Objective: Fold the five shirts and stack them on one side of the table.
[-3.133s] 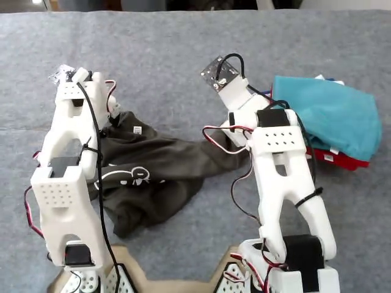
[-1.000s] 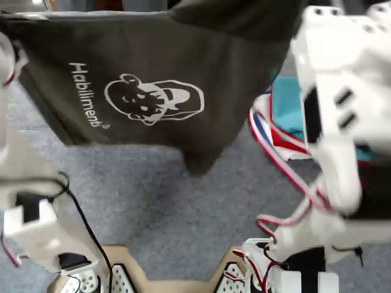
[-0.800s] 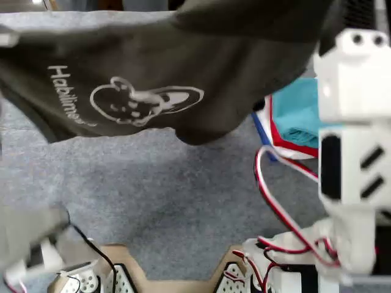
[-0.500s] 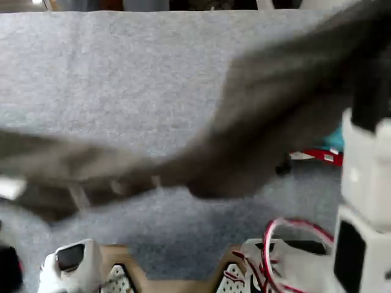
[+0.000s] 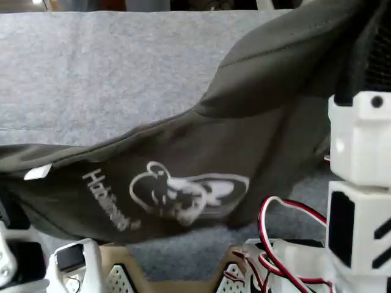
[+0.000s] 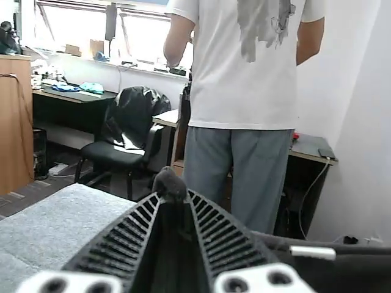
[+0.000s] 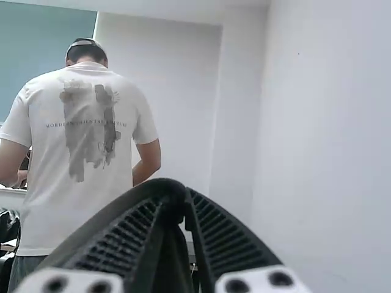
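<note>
Dark shirt [image 5: 244, 140]: held up off the table, stretched as a sagging sheet from the lower left of the high view to the upper right corner; printed side toward the camera, lower hem hanging close to the bottom edge of the frame.
Print [image 5: 183, 195]: white cartoon outline with slanted white lettering beside it, lower centre of the high view, on the hanging part of the cloth.
White tag [image 5: 36, 173]: on the shirt's low end, far left of the high view; seen too in the left wrist view, near the gripper.
Left gripper [image 6: 171, 198]: closed narrow on a tuft of the dark shirt, the cloth bulging out past the tips of the ribbed black fingers [image 6: 214, 235]; raised above the grey table cover.
Right gripper [image 7: 176, 204]: clamped narrow likewise, dark cloth pinched between its ribbed fingers [image 7: 226, 238]; a white wall behind it.
Right arm [image 5: 360, 159]: white segments standing tall along the right edge of the high view, with the shirt's high end just beside it.
Left arm [image 5: 73, 262]: white and black parts in the lower left corner, below the shirt's low end.
Table [image 5: 110, 67]: grey fabric cover, seen across the upper left of the high view, behind the shirt.
Wires [image 5: 287, 210]: red and white loop at lower right, between the hem and the right arm.
Base board [image 5: 153, 282]: tan, along the bottom edge under both arms.
</note>
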You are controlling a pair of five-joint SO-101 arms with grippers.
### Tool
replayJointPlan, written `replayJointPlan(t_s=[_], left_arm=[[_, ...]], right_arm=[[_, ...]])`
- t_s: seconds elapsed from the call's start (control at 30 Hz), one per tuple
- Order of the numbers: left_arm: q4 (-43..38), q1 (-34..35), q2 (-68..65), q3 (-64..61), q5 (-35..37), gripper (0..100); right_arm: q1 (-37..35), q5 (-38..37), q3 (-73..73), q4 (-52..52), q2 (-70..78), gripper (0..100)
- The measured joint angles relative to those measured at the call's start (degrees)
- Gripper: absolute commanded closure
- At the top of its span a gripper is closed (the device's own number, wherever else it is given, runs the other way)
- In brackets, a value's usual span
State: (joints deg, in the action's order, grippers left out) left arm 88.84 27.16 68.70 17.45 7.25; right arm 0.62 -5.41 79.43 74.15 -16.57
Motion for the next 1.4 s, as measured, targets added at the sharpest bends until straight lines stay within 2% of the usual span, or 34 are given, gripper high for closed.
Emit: replayJointPlan(t_s=[0.2, 0.37, 0.5, 0.6, 0.7, 0.87, 1.03, 1.1, 1.23, 1.3, 1.4], left_arm=[[0.00, 10.11, 2.99, 0.00, -0.18, 97], [0.00, 11.16, 6.33, 0.00, -0.44, 97], [0.00, 11.25, 7.03, 0.09, -0.44, 97], [-0.26, 11.25, 7.03, -0.79, -0.44, 97], [-3.25, 11.25, 5.98, -6.77, -0.44, 97], [-17.85, 10.81, -1.23, -24.26, -0.35, 97], [-42.64, 1.85, -15.47, -43.52, -4.57, 97], [-53.63, -0.62, -24.62, -46.86, -5.63, 97], [-70.59, -1.14, -44.84, -42.73, -3.52, 97], [-72.00, -1.14, -55.12, -36.04, -2.37, 97], [-69.01, -1.14, -69.10, -23.38, -1.76, 97]], right_arm=[[0.00, -3.60, -0.26, 0.00, -1.05, 98.5], [-0.09, -9.58, 0.26, 3.34, -2.37, 98.5], [-3.52, -12.84, -1.32, 6.07, -1.85, 98.5], [-5.80, -14.42, -4.84, 5.80, -2.20, 98.5], [-6.51, -14.86, -10.11, 2.55, -0.79, 98.5], [-6.68, -14.86, -25.14, -8.70, 7.30, 98.5], [-8.18, -14.86, -37.98, -23.82, 16.00, 98.5], [-8.18, -14.86, -41.05, -30.15, 20.57, 98.5], [-8.35, -14.86, -41.93, -40.53, 29.71, 98.5], [-8.35, -14.77, -41.93, -45.01, 34.29, 98.5], [-8.35, -14.86, -39.56, -49.32, 42.02, 98.5]])
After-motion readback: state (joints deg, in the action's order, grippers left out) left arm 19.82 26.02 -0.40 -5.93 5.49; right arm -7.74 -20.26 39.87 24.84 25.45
